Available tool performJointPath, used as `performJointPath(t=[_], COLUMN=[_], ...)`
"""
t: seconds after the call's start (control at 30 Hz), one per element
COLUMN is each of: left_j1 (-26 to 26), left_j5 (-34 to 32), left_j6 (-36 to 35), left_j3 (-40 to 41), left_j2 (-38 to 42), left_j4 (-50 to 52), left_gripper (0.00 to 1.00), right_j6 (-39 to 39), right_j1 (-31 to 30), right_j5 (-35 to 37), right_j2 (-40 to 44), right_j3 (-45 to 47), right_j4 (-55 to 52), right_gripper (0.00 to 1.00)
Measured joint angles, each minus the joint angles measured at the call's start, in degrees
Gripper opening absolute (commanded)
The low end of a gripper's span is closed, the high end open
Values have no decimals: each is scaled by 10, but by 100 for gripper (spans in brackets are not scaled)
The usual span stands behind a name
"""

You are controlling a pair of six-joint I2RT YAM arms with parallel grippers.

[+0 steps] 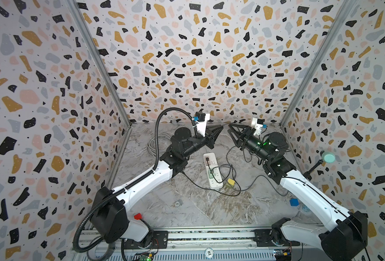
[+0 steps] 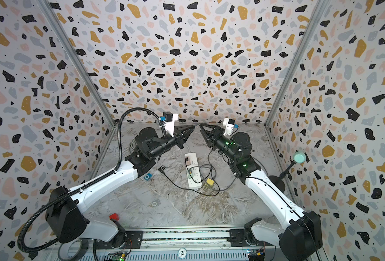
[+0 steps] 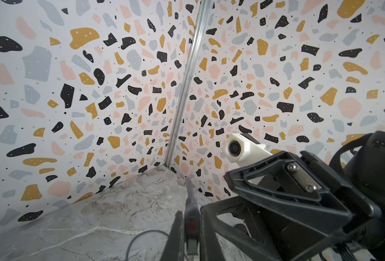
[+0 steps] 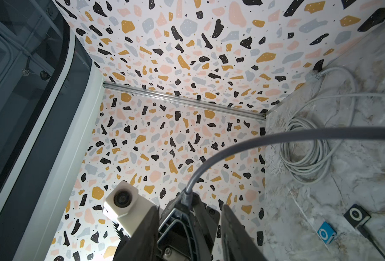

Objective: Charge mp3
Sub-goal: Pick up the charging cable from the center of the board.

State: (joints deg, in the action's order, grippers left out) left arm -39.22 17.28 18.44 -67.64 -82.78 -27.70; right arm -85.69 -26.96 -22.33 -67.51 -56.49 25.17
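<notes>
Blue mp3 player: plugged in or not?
Not plugged in. In the right wrist view the blue mp3 player lies with nothing attached; the black player beside it has a cable.

A: What non-job stuff's on the bench (image 1: pixel 209 210)?
B: You've got a yellow block (image 1: pixel 231 181) mid-bench, a blue cube (image 1: pixel 294 202) near the rt wall and a red block (image 1: pixel 137 216) at the front-left edge.
A: Anything else?
B: Teal disc (image 1: pixel 328 157) on a blk stand (image 1: pixel 314 167), rt side. White cable coil (image 4: pixel 304 153), back-left corner.
</notes>
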Motion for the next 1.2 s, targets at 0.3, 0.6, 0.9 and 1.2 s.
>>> performJointPath(t=[0.3, 0.6, 0.9, 1.2], left_j1=[0, 0, 0, 0], left_j5=[53, 78, 93, 96], left_j6=[-36, -66, -78, -89], left_j3=[9, 14, 14, 14], left_j2=[-7, -10, -16, -24], left_j4=[-14, -10, -9, 2], left_gripper=[0, 0, 0, 0], right_j6=[-31, -40, -40, -40], right_j1=[18, 31, 31, 35], right_j5=[-20, -44, -67, -75], right_j2=[-3, -16, -23, -23], right_j3=[12, 12, 12, 12], right_j4=[15, 14, 5, -7], right_gripper=[38, 28, 19, 8])
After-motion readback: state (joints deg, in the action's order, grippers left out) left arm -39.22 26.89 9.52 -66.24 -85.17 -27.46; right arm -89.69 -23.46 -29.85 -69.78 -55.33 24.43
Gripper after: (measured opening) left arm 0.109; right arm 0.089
